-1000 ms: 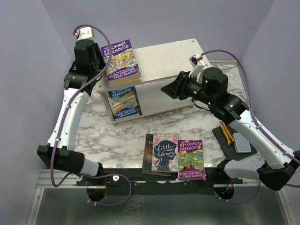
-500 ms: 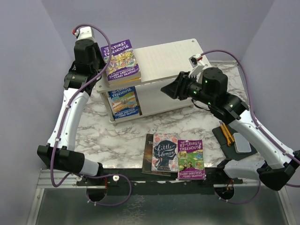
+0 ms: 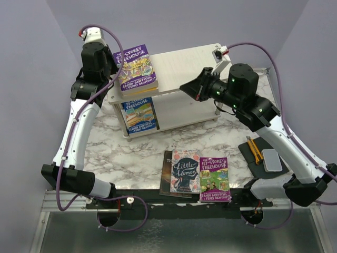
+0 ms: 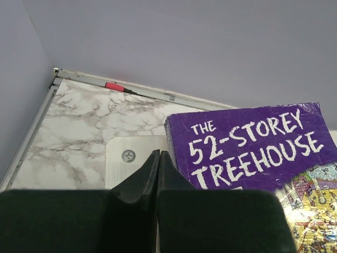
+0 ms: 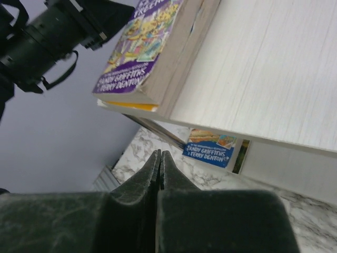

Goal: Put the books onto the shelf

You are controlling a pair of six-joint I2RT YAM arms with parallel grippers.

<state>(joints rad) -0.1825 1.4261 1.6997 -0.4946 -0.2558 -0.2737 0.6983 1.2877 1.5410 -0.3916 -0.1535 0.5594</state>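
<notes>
The left gripper (image 4: 158,161), clenched empty, sits beside the purple book (image 3: 136,68) on the shelf (image 3: 189,66) top's left end; the right gripper (image 5: 159,161), also clenched empty, hovers at its near edge; three books (image 3: 184,169) lie on the table (image 3: 131,153) nearer

Bare shelf top (image 3: 185,63) beside purple book (image 3: 136,68)

Shelf (image 3: 189,66): pale wood, two tiers. Purple 52-Storey Treehouse (image 3: 136,68) flat on its top, left end; blue Treehouse (image 3: 139,115) on lower tier. In front of shelf, flat: dark book (image 3: 166,174) under Little Women (image 3: 184,169), 117-Storey Treehouse (image 3: 214,178) beside.
</notes>
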